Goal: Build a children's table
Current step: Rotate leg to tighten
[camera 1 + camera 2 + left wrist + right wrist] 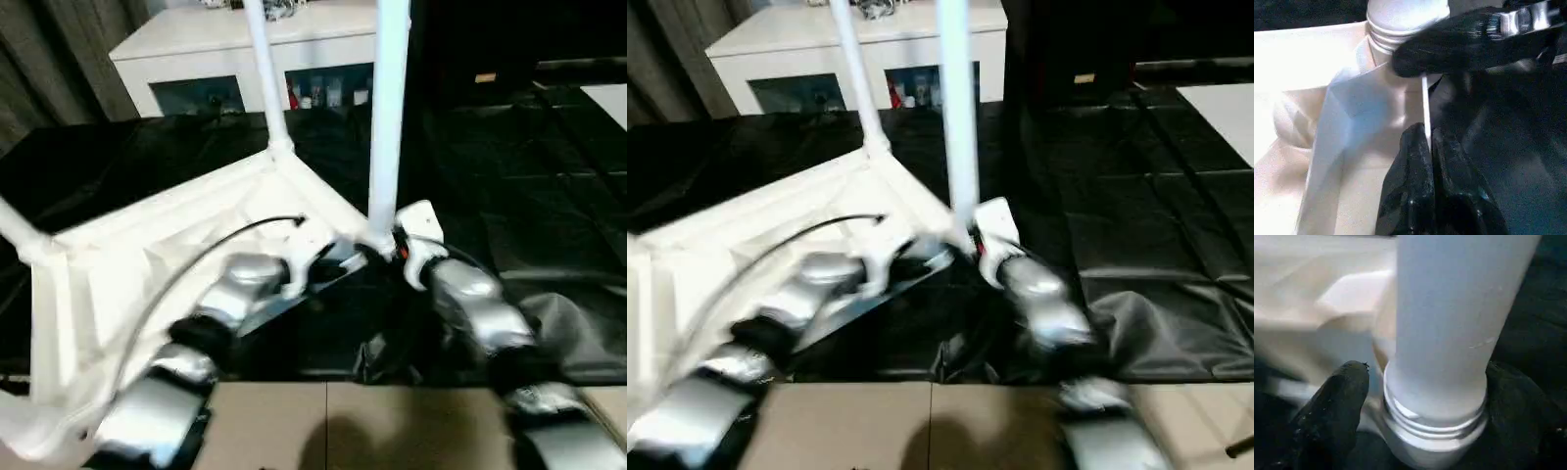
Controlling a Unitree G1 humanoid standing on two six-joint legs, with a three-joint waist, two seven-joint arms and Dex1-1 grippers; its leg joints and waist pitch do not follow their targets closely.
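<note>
**Inverted tabletop with a leg standing at its corner socket**

The white plastic tabletop [147,264] is shown upside down and tilted on a black sheet [549,235], its ribbed underside facing upward. All positions below are given relative to this tabletop. At its corner nearest the two hands, a long white leg [387,108] is seen standing upright, its lower end at the round corner socket [1396,54]. In the right wrist view the threaded end [1435,418] of this leg is exposed as several raised rings just above the socket. A second leg [266,73] is seen rising from the far corner, leaning slightly, and the end of a third leg [15,230] is visible at the tabletop's left corner.

The right hand [1422,396] is placed around the base of the near leg, one black finger [1334,406] on each side, not closed on the tube; the leg is thus not held. The left hand [1429,161] is closed narrowly on the thin rim wall [1425,105] of the tabletop, just beside the same socket, its two fingers nearly meeting with the white edge pinched between them.

Beyond the tabletop, a white cabinet [225,49] with dark glass doors is seen against grey curtains.
</note>
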